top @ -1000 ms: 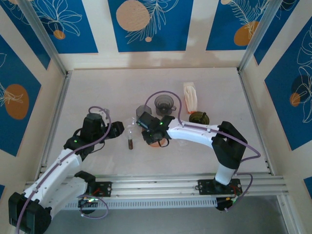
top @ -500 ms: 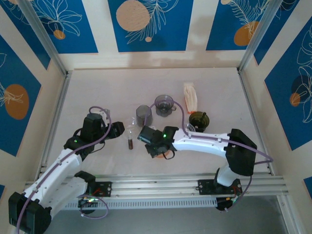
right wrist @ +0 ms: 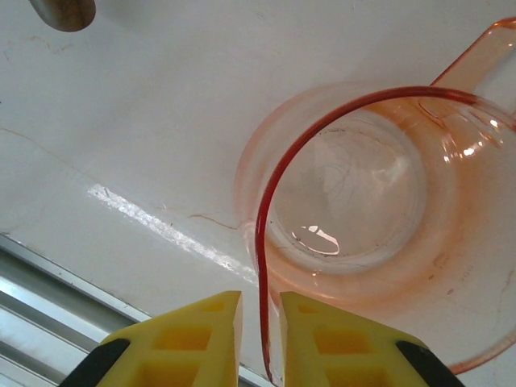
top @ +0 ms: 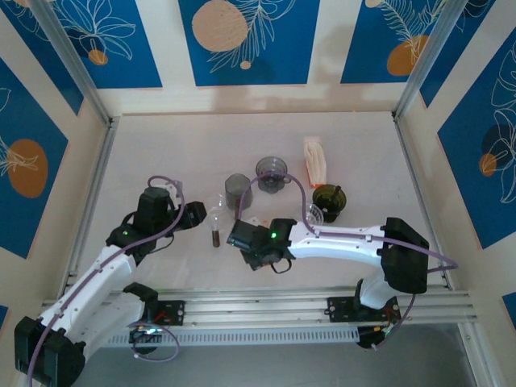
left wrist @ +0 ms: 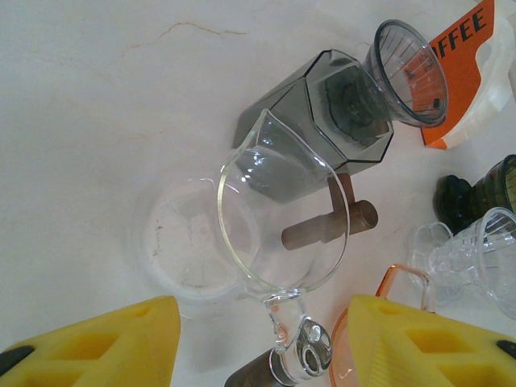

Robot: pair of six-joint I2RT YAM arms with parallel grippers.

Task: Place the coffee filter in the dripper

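The coffee filter pack (top: 314, 159), white and orange, lies at the back right; its orange "COFFEE" face (left wrist: 458, 85) shows in the left wrist view. An orange see-through jug (right wrist: 355, 185) sits on the table near the front rail, mostly under my right arm (top: 282, 266). My right gripper (right wrist: 260, 302) straddles its rim, one finger inside and one outside, a thin gap on each side. My left gripper (left wrist: 262, 322) hangs open over the wooden-handled glass carafe (left wrist: 282, 210), its handle between the wide-set fingers.
A clear dripper (top: 314, 214), a dark green one (top: 329, 196) and a smoky grey one (top: 272, 172) stand mid-table, with a grey faceted cup (top: 239, 185). The carafe's clear round base stands on the table. The aluminium front rail (top: 266, 302) runs just below the orange jug.
My right gripper has moved toward the front rail, and the orange jug has slid along with it. The left arm has stayed still.
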